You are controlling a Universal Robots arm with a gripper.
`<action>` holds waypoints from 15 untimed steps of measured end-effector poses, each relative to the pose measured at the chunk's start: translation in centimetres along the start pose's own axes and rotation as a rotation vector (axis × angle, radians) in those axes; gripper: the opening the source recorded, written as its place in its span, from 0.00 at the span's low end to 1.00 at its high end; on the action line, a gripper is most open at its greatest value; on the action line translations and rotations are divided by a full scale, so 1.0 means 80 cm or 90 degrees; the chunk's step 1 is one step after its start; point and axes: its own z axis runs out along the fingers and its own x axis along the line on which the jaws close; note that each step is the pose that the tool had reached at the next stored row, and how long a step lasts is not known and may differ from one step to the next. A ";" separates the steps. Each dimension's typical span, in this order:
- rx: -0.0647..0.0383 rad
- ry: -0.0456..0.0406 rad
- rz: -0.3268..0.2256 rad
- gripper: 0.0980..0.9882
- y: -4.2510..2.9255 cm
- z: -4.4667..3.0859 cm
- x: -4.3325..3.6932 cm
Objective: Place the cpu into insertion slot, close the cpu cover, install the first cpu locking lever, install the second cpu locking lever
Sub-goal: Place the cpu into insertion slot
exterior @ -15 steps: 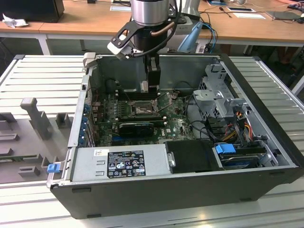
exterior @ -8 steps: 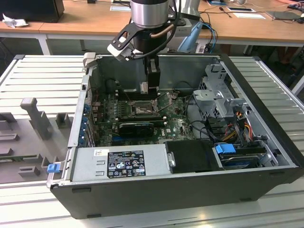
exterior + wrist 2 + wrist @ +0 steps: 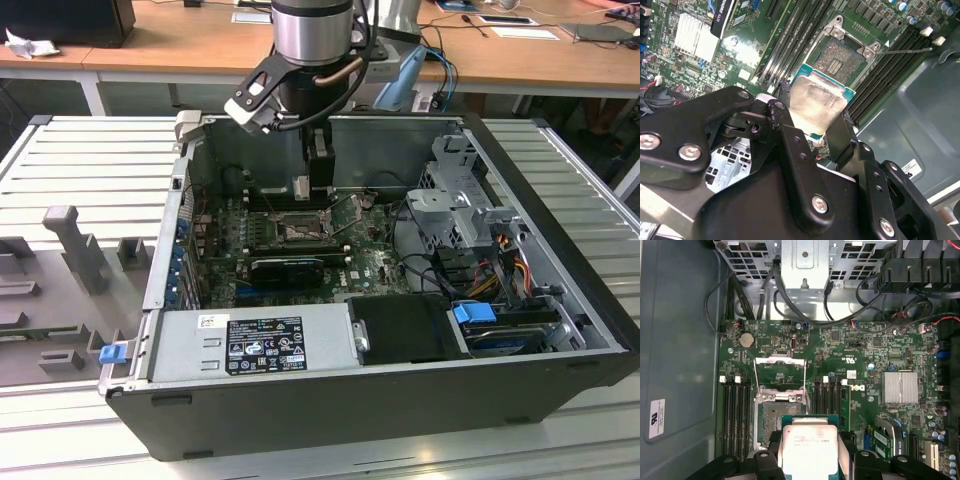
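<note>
With the gripper (image 3: 813,112) pinching the cpu (image 3: 807,442) between its 2 fingers, over the open insertion slot (image 3: 774,415) yet offset from it, I fear a tilted or misaligned descent would bend the pins.

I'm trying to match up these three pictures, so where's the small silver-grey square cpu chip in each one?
Exterior view: the small silver-grey square cpu chip hangs under the arm, just above the square gold-brown insertion slot.
Second wrist view: the chip is clamped between two black fingers, metal face showing, the slot just beyond it.
First wrist view: the chip sits between the same fingers, overlapping the slot's edge.
Shared landmark: the insertion slot.
</note>
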 end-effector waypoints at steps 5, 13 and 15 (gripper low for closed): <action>0.000 0.0003 0.000 0.48 -0.0013 0.0031 0.000; 0.000 0.0010 0.000 0.48 -0.0068 0.0206 0.002; 0.000 0.0010 0.000 0.48 -0.0076 0.0275 0.004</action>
